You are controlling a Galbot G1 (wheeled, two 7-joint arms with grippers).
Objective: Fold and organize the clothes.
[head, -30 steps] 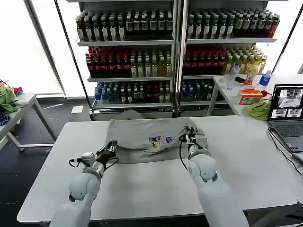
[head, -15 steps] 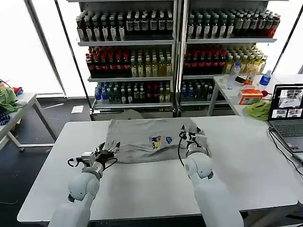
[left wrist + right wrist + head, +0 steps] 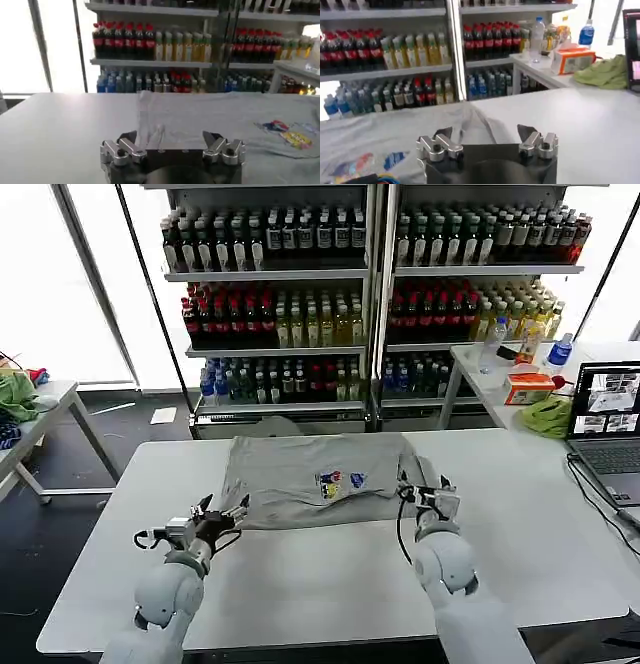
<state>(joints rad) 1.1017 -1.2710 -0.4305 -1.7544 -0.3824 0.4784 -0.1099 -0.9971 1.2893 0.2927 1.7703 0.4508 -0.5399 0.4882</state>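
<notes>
Since the earlier frames, both grippers are drawn back toward the near edge and outward from the shirt, the left one further left, the right one further right. The left gripper (image 3: pixel 222 515) is seen with its fingers spread wide and nothing between them, just off the near left corner of the grey T-shirt (image 3: pixel 318 478). That T-shirt is laid flat at the far middle of the white table (image 3: pixel 300 584), its print (image 3: pixel 340 482) facing up. The right gripper (image 3: pixel 432 497) is likewise held wide open and empty, beside the shirt's near right corner.

For a clean fold, the two near corners are best pinched together, level, and carried evenly so the cloth is not skewed.

Counted: one T-shirt, one print, two grippers, three tables.
</notes>
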